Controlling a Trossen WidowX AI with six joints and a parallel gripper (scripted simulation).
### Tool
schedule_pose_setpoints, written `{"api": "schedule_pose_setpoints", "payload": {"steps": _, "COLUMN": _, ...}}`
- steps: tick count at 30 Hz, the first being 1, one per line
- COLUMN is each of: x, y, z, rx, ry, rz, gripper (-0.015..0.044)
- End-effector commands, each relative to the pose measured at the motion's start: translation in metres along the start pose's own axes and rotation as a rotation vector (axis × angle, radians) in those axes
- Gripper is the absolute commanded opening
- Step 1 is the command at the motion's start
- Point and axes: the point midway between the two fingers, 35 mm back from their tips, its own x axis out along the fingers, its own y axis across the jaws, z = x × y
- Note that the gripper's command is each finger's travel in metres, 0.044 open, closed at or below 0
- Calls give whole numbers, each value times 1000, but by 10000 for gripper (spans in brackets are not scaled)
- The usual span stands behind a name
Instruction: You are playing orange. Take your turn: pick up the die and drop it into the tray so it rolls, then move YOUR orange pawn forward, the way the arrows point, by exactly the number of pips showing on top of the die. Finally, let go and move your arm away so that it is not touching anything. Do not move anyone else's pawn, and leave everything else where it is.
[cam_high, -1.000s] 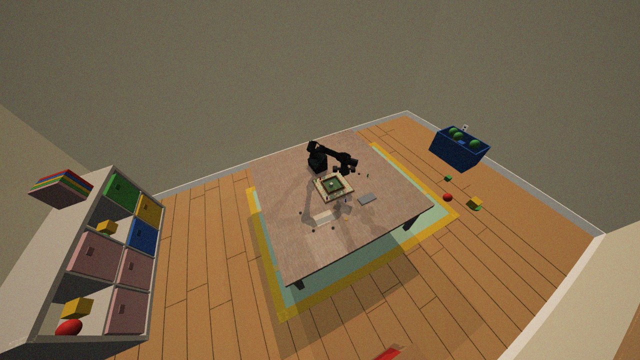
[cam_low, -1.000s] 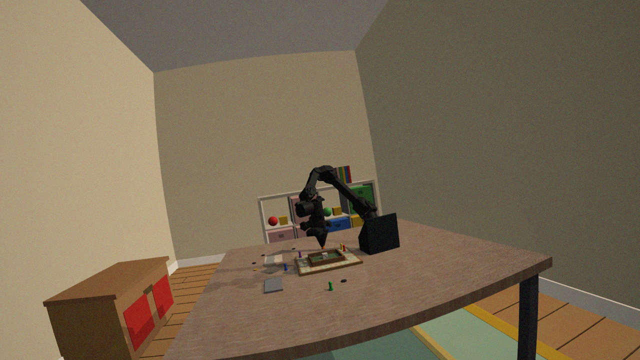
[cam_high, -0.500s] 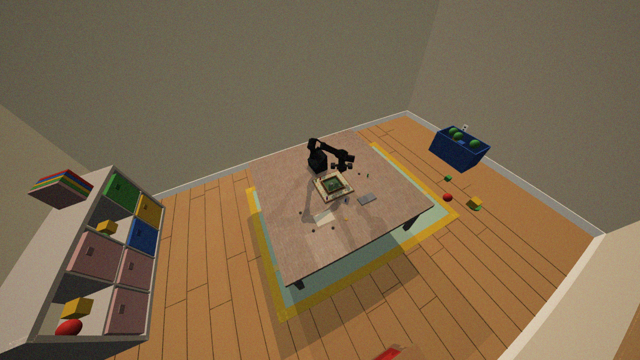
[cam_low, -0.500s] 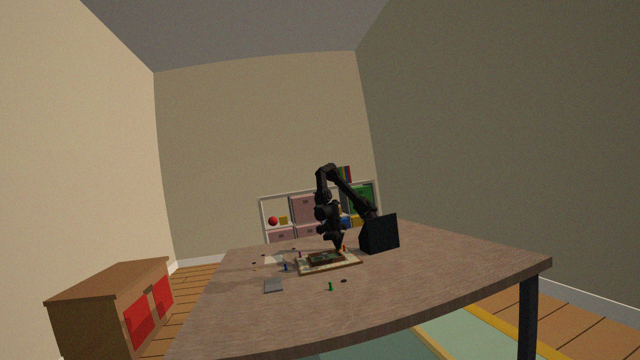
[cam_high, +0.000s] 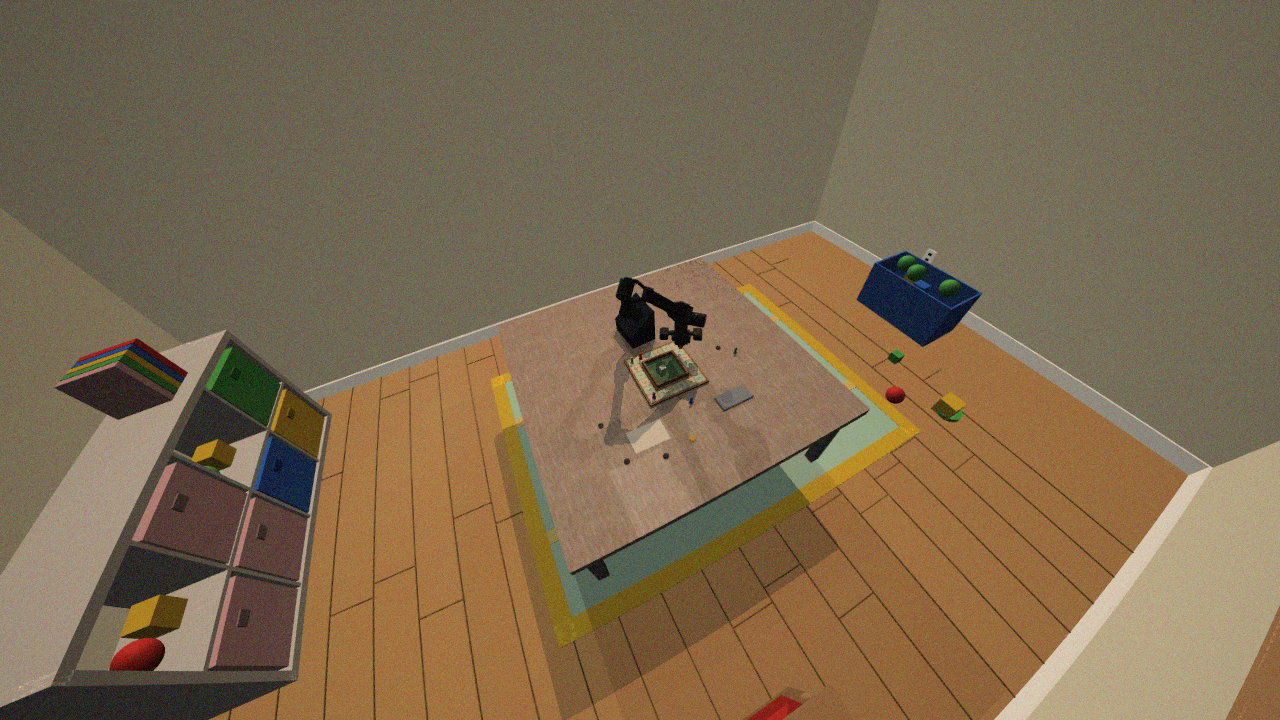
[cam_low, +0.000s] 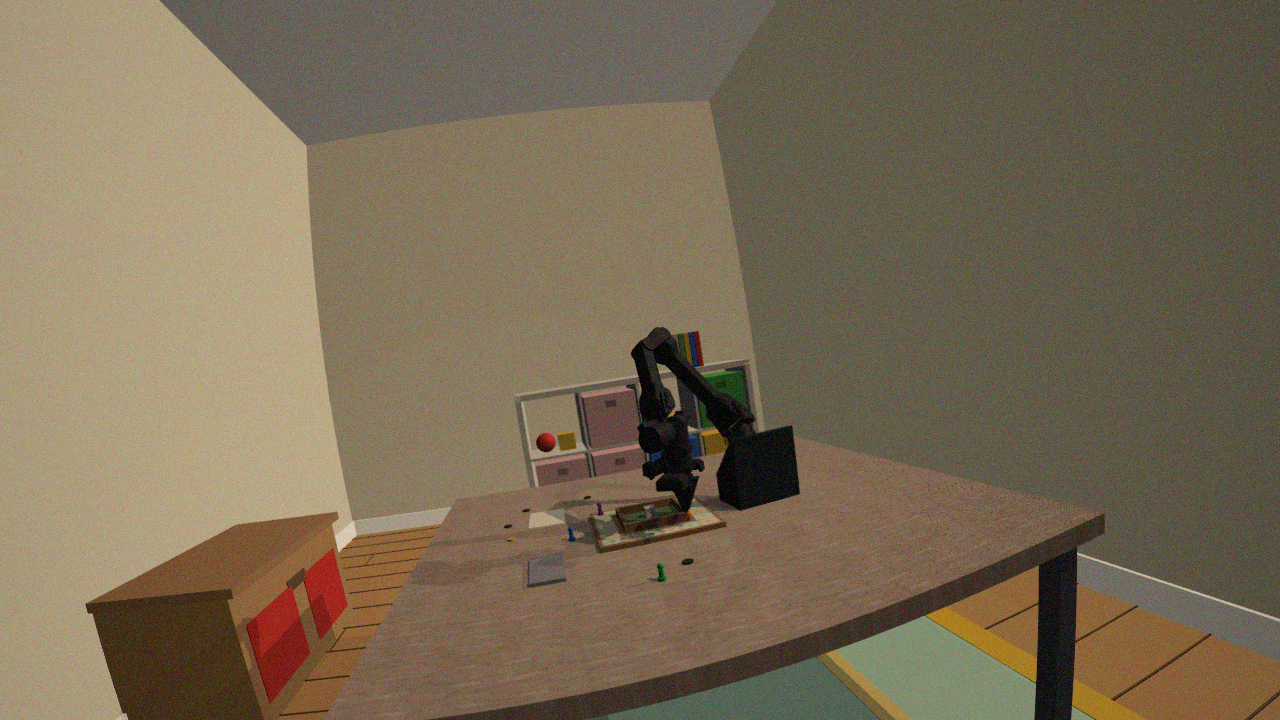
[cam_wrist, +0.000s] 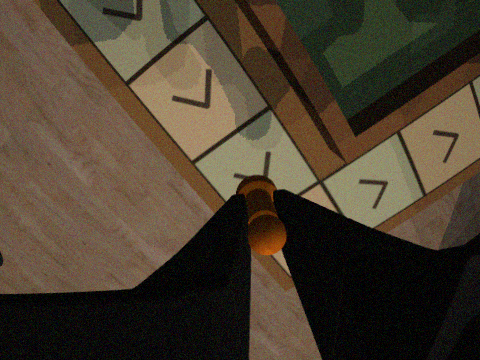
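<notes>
The black arm (cam_low: 666, 394) folds down from its base block (cam_low: 759, 467) on the bench (cam_low: 805, 555), its jaws hanging point-down over a corner of the game board (cam_low: 657, 530). A green pawn (cam_low: 660, 571), a blue pawn (cam_low: 571, 533) and a grey card (cam_low: 546, 568) stand apart from the board.

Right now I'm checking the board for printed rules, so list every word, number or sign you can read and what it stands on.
No words, brands or numbers are readable in any view.
"V"-shaped arrow marks: one on each track square of the game board, seen from the wrist.
The die is not legible now; no pips can be read.
The end effector is shut on the orange pawn, which bears no marking.
</notes>
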Motion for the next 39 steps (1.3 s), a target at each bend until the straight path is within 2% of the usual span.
{"api": "schedule_pose_setpoints", "payload": {"steps": 1, "x": 13, "y": -3, "z": -3, "rx": -14, "ry": -1, "rz": -12, "gripper": 0}}
{"api": "schedule_pose_setpoints", "payload": {"steps": 19, "x": 30, "y": -3, "z": -2, "rx": -14, "ry": -2, "rz": -13, "gripper": 0}}
{"api": "schedule_pose_setpoints", "payload": {"steps": 29, "x": 22, "y": -1, "z": -1, "rx": -2, "ry": 0, "rz": -4, "gripper": 263}}
{"api": "schedule_pose_setpoints", "payload": {"steps": 33, "x": -23, "y": 0, "z": -1, "rx": -13, "ry": 0, "rz": -10, "gripper": 368}}
{"api": "schedule_pose_setpoints", "payload": {"steps": 35, "x": -26, "y": -1, "z": -1, "rx": -14, "ry": 0, "rz": -11, "gripper": 420}}
{"api": "schedule_pose_setpoints", "payload": {"steps": 36, "x": -26, "y": -1, "z": -1, "rx": -14, "ry": 0, "rz": -11, "gripper": 440}}
{"api": "schedule_pose_setpoints", "payload": {"steps": 39, "x": -31, "y": 0, "z": -1, "rx": -14, "ry": 0, "rz": -10, "gripper": 440}}
